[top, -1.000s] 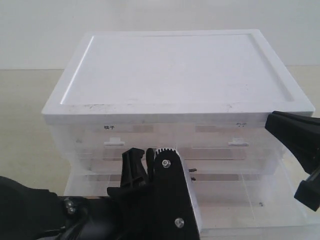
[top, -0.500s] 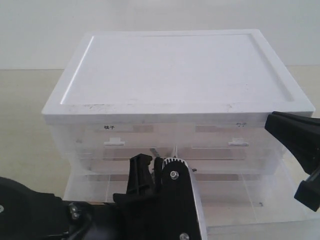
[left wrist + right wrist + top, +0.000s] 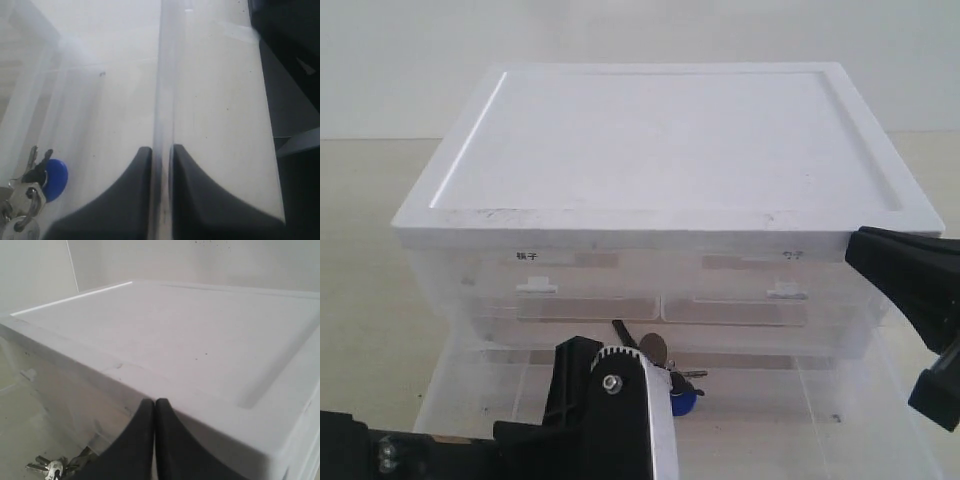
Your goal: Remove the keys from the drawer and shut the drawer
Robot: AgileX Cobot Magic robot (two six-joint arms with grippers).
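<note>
The drawer point(image 3: 825, 412), the lowest clear one, stands pulled well out of the white-topped cabinet point(image 3: 670, 130). The keys point(image 3: 660, 352) lie on its floor near the middle, their blue fob point(image 3: 684, 401) just beside my left wrist. In the left wrist view my left gripper point(image 3: 161, 151) is shut on the drawer's translucent front wall point(image 3: 166, 75), one finger on each side. The keys point(image 3: 26, 197) and fob point(image 3: 54, 178) lie inside, off to one side. My right gripper point(image 3: 154, 404) is shut on nothing and hangs by the cabinet's front right corner point(image 3: 910, 215), above the open drawer.
Two half-width drawers point(image 3: 570, 295) sit shut above the open one. The cabinet rests on a pale beige table point(image 3: 360, 250) with a white wall behind. My left arm's black and white wrist point(image 3: 620, 420) hides the drawer's front middle.
My left gripper has drawn the drawer out toward the camera. The keys and blue fob, hidden before, have come into view. The cabinet has slid slightly. The right gripper has stayed put.
</note>
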